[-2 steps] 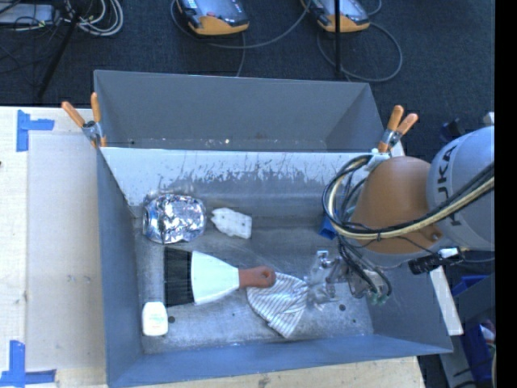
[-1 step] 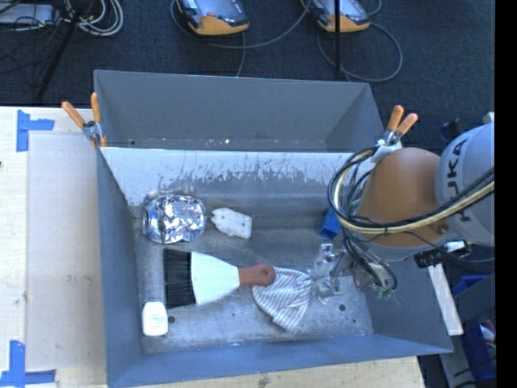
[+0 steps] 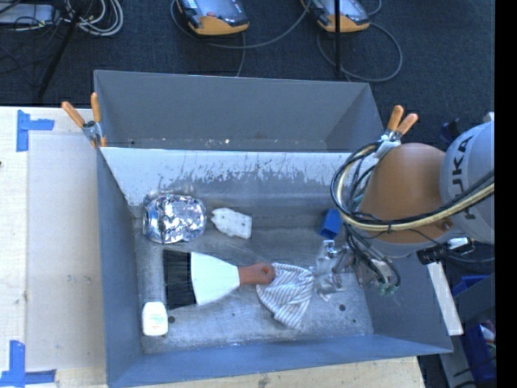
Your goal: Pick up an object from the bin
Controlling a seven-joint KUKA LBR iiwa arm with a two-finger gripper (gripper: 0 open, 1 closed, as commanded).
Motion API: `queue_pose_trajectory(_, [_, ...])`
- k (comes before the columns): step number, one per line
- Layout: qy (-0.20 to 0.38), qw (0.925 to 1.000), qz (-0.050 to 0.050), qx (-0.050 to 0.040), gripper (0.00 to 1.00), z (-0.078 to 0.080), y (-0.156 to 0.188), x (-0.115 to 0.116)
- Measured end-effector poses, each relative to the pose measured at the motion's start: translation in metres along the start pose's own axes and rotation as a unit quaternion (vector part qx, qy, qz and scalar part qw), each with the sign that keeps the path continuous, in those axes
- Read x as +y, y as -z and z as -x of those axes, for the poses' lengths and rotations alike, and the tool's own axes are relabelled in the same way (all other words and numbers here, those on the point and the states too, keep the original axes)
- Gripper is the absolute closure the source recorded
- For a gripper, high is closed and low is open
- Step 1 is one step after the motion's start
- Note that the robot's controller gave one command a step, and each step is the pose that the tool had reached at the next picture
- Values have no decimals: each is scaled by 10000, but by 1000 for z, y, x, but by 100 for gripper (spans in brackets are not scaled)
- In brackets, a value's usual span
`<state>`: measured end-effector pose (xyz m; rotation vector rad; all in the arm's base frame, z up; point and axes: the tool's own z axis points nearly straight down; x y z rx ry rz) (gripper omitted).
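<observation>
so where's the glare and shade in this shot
Camera view: glare off the crumpled foil ball at left; the sloped far wall is lit bright, the upright wall above it shaded; the hand brush has a bright white body.

light: bright, even | glare: crumpled foil | shadows: soft

Twelve o'clock side of the bin lies open; foil ball at ten, brush at eight, striped cloth at five crowd the floor.
</observation>
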<state>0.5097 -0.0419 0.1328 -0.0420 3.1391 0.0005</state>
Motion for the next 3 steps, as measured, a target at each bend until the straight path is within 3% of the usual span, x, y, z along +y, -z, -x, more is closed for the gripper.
queue_pose_trajectory(2, [4,10000,3,34,100,-2,26,0])
queue_pose_trajectory(3, [7,10000,-1,0,100,0,37,0])
